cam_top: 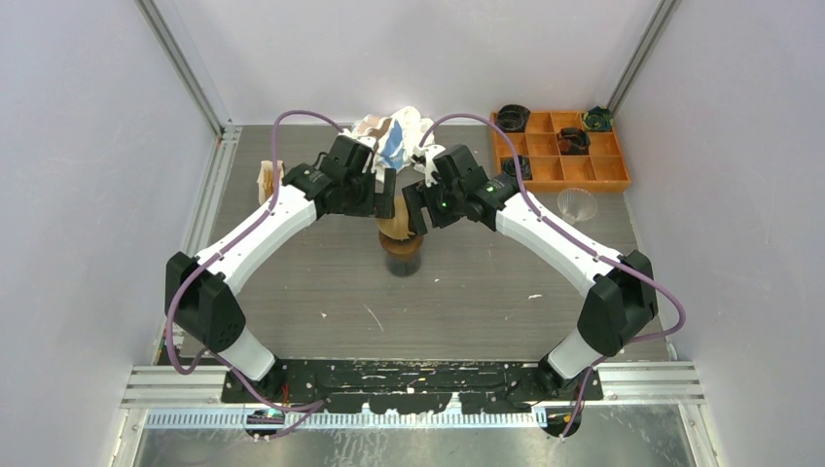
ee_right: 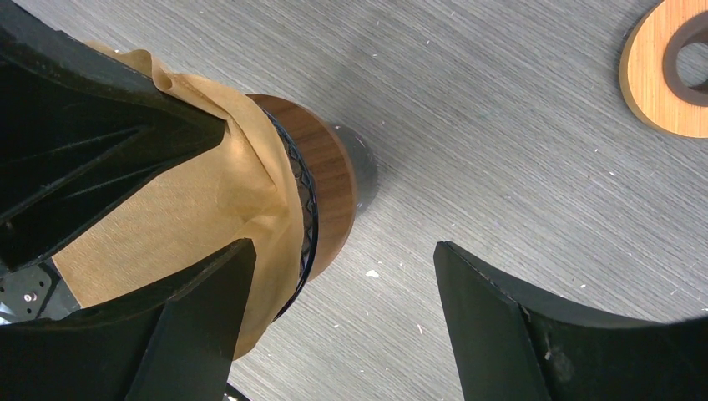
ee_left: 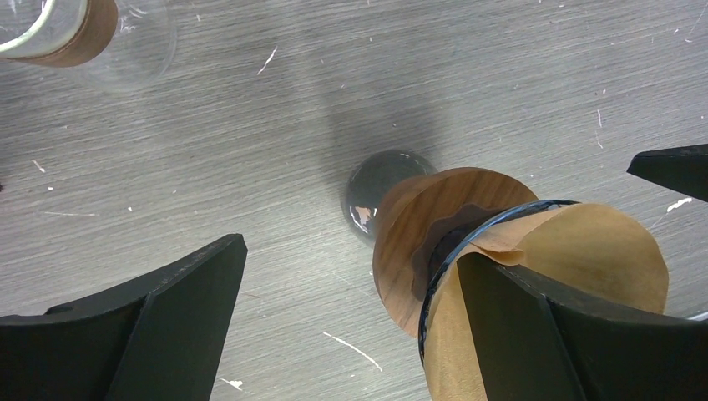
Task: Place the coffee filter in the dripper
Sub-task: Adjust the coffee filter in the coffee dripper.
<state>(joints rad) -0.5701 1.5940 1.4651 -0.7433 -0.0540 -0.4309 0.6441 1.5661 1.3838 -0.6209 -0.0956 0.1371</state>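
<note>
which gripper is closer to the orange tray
Right. The right gripper is at the dripper, left of the orange tray; the left gripper is on the dripper's far side, farther left.

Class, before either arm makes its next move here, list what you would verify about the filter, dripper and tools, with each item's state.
1. Coffee filter inside the dripper: ok.
2. Filter edge lying smooth: not ok, one fold bunches up.
3. Left tool open: ok.
4. Right tool open: ok.
5. Fingers free of the paper: cannot tell.
</note>
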